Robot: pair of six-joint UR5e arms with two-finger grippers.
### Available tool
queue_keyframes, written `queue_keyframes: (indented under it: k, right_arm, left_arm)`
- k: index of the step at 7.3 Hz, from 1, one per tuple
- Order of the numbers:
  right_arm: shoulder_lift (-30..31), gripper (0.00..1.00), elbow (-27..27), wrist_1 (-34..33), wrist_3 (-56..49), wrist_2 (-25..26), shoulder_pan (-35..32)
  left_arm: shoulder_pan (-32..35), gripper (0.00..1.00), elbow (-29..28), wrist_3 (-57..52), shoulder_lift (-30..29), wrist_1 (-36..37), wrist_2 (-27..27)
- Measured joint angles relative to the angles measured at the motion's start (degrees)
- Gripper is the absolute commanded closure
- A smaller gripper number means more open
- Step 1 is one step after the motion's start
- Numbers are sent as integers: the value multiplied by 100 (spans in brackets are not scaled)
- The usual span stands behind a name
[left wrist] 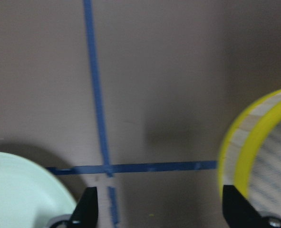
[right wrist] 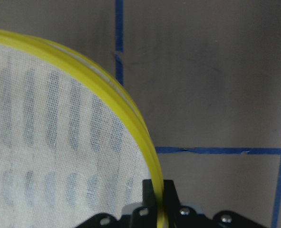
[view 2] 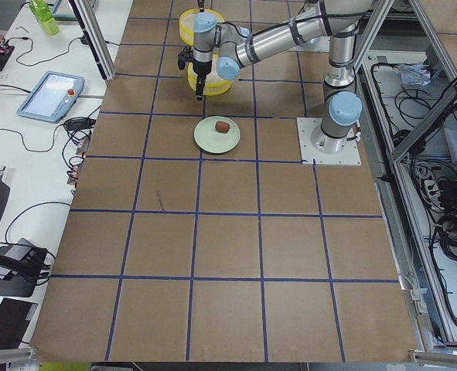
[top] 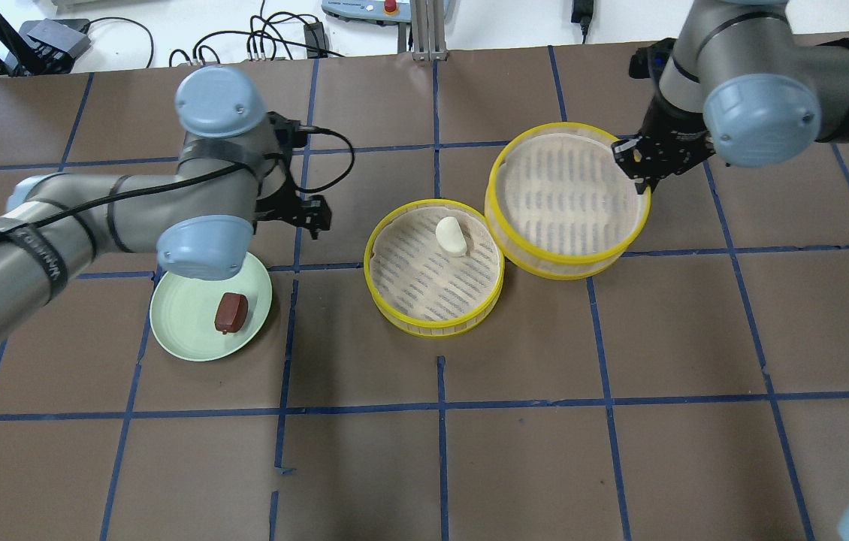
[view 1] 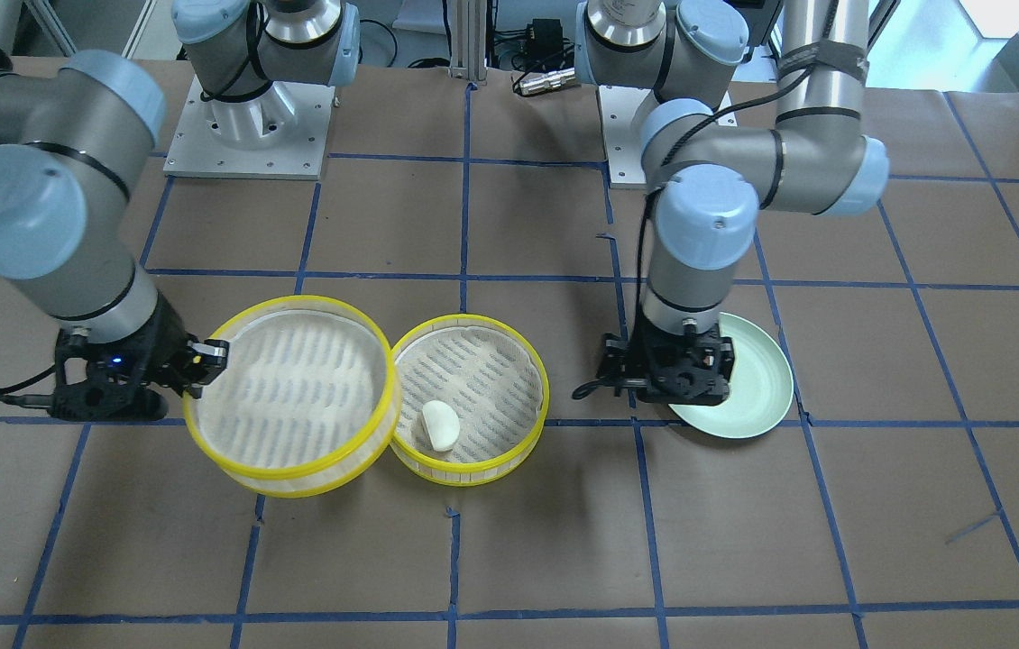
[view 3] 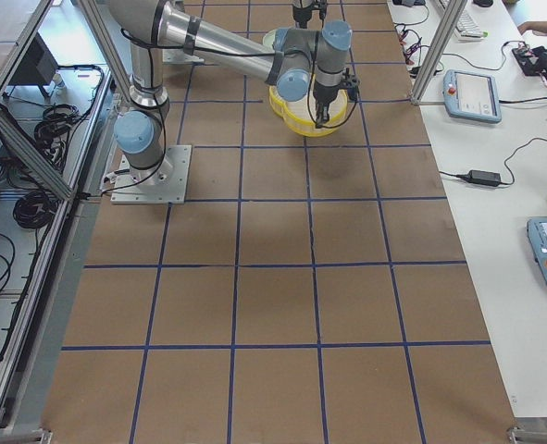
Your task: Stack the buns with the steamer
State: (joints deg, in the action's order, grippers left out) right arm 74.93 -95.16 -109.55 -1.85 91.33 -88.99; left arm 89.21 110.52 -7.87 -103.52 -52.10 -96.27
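Note:
A white bun [top: 451, 235] lies in the smaller yellow-rimmed steamer tray [top: 394, 297] at mid-table; it also shows in the front view [view 1: 439, 424]. A reddish-brown bun [top: 231, 312] lies on the pale green plate [top: 184, 330]. My right gripper [top: 639, 161] is shut on the rim of the larger, empty steamer tray [top: 567, 248], which overlaps the smaller tray's edge; the right wrist view shows the gripper [right wrist: 158, 192] clamping the yellow rim [right wrist: 130, 118]. My left gripper [top: 308, 214] is open and empty, between the plate and the smaller tray; its fingers [left wrist: 87, 211] stand wide apart.
The table is brown with a grid of blue tape lines [top: 439, 406]. The arm bases [view 1: 248, 126] stand at the robot's side. Cables [top: 282, 37] lie past the far edge. A tablet [view 2: 50, 93] lies on a side bench.

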Motion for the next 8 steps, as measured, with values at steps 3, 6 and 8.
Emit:
queue_keyframes:
  k: [3,6,8]
  right_arm:
    - [-154,93,50,-57,1539,19,-1169]
    - [-348,92,-44,-58,1792,24,-1424]
    - [-388,92,-102,-91,1809,19,-1458]
  left_arm:
    - [-1168,4,871,-1156,345,12,57]
    - [-1204,28,1008,-841,318,-70,533]
    - [-1197,67,1141,-817,216,-96,601]
